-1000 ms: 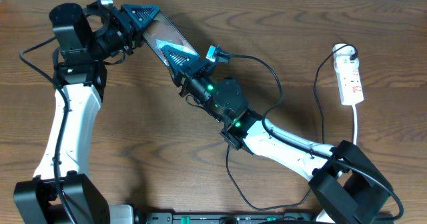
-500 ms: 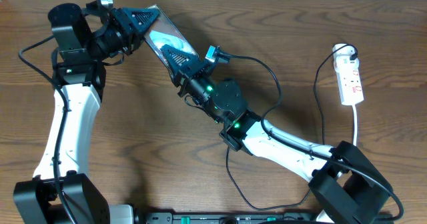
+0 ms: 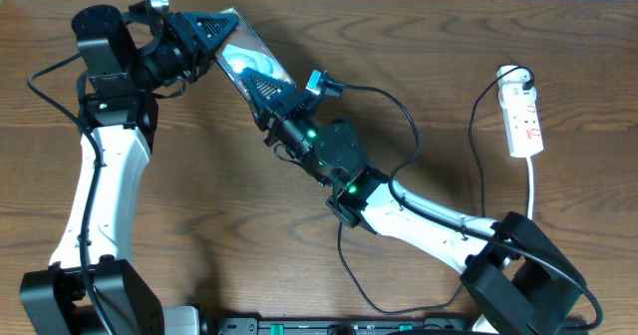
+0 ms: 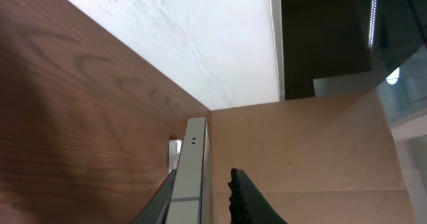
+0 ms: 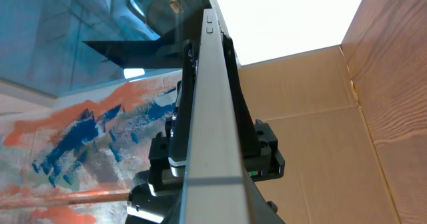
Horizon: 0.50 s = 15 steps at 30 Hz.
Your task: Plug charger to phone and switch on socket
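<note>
Right gripper is closed narrow on one end of the phone (image 3: 247,48); left gripper is still part open around the other. Judged purpose: bracing it so its charging port can be presented.

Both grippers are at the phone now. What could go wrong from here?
1. The left gripper is around one end of the phone but does not pinch it yet, near the far edge of the table; a push from the right gripper may twist it out of line.
2. No view shows the plug tip, so alignment is unchecked.
3. The charger cable trails past the right arm toward the socket and may snag.
</note>
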Each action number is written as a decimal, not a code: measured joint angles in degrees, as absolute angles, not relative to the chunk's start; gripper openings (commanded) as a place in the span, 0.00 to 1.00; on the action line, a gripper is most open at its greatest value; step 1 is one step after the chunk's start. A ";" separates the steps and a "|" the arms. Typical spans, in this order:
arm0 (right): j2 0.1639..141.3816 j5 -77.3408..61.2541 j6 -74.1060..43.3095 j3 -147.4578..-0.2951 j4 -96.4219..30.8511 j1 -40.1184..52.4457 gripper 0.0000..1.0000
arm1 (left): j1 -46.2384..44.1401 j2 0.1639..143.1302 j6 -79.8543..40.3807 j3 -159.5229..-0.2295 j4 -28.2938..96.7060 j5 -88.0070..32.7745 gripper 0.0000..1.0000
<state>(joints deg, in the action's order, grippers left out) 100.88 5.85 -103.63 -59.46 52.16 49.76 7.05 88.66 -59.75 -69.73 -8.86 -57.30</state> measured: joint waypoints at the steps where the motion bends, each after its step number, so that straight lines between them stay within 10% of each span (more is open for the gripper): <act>1: 100.88 5.85 -103.63 -59.46 52.16 49.76 0.01 | 7.05 88.66 -59.72 -69.73 -8.86 -57.30 0.19; 15: 100.88 6.26 -103.59 -59.46 52.18 50.02 0.02 | 7.03 88.66 -58.41 -69.73 -8.84 -57.32 0.19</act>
